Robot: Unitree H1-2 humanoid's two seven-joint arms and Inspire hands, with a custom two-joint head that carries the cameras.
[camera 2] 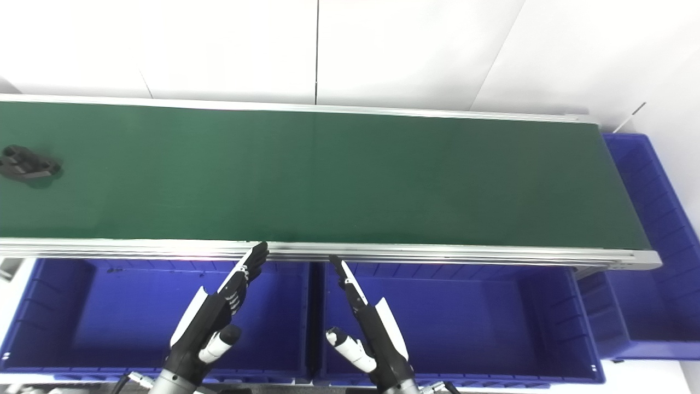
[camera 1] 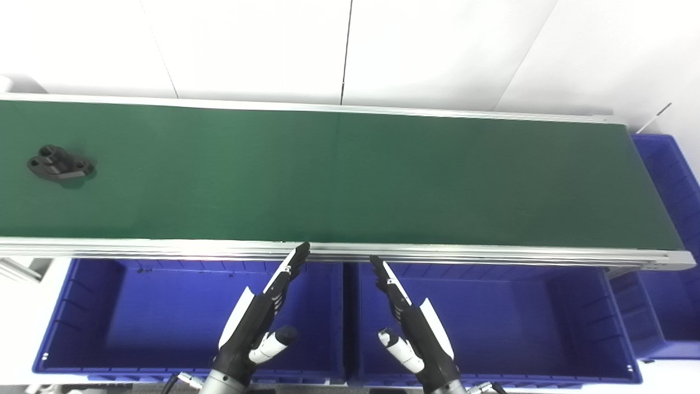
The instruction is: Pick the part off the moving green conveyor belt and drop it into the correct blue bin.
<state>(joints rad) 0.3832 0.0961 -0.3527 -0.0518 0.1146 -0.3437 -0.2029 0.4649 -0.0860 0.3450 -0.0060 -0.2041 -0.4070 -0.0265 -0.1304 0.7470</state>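
Far out at nine o'clock on the green conveyor belt [camera 1: 350,175] lay the black flanged part [camera 1: 59,163], while the left hand [camera 1: 257,317] and right hand [camera 1: 413,323] hovered open and empty over the blue bins [camera 1: 82,306], best waiting until it drew near.

A long green conveyor belt [camera 1: 350,175] with silver metal rails along both edges runs across the scene from left to right, and the only thing lying on it is a small black part [camera 1: 59,164] with round holes, far toward its left end.
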